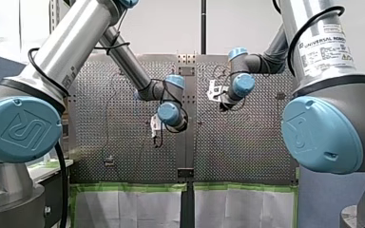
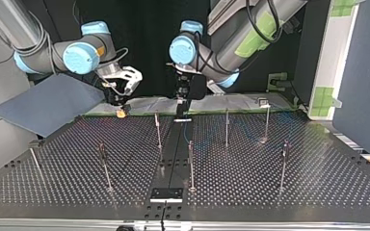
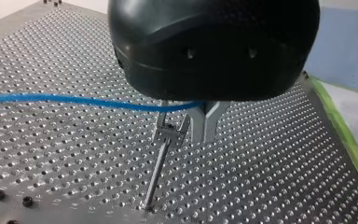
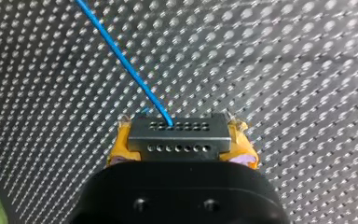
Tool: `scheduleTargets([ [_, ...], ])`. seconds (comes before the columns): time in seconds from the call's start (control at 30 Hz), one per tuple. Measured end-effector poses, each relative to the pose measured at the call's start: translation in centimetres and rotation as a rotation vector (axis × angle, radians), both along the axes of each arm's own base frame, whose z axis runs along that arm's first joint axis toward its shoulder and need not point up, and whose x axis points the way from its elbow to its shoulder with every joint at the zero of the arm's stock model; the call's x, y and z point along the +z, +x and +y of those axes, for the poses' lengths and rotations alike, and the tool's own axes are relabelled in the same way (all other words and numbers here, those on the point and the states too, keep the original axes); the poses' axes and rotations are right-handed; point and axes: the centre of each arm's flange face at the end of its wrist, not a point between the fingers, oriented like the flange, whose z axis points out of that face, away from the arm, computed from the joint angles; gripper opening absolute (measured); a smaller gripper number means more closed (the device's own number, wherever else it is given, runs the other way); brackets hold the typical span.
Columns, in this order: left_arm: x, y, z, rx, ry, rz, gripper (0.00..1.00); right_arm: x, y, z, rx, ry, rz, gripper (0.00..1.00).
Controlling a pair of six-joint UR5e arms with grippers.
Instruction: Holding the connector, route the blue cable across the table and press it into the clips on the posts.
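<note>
In the right wrist view my right gripper (image 4: pixel 179 140) is shut on a grey connector (image 4: pixel 178 136), held between its yellow pads (image 4: pixel 120 145). The blue cable (image 4: pixel 121 56) leaves the connector over the perforated table (image 4: pixel 284 70). In the left wrist view my left gripper (image 3: pixel 189 135), black with metal fingers, is shut on the blue cable (image 3: pixel 74 99). It hangs just above the clip (image 3: pixel 168 133) of a thin post (image 3: pixel 158 168). In the top view my right gripper (image 2: pixel 121 109) is at the far left and my left gripper (image 2: pixel 182 113) is near the far middle.
Several thin posts stand across the table, among them ones at the near left (image 2: pixel 105 166), the middle (image 2: pixel 191 166) and the right (image 2: pixel 283 166). A black plate (image 2: pixel 166 194) lies at the near edge. A blue-grey panel (image 2: pixel 48 103) leans at the far left.
</note>
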Motion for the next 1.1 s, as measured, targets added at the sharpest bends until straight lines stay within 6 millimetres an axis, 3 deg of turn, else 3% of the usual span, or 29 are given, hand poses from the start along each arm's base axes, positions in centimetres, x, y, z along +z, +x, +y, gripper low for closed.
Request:
scheduleTargets([
  [0.43,-0.8,1.4,-1.9,-0.081,-0.066,-0.018,0.00,-2.1,-0.9,-0.2,-0.008,0.004,0.007,0.00],
  [0.7,-0.3,3.7,-2.5,-0.070,-0.080,-0.030,0.00,-5.2,-1.2,-1.2,-0.008,0.045,0.013,0.00],
  [0.9,0.2,4.8,-2.6,-0.074,-0.095,-0.049,0.00,-6.0,-1.7,-2.2,-0.006,0.048,-0.006,0.00],
  [1.1,-0.6,6.0,-2.8,-0.082,-0.090,-0.036,0.00,-7.0,-2.3,-3.4,-0.002,0.059,-0.029,0.00],
])
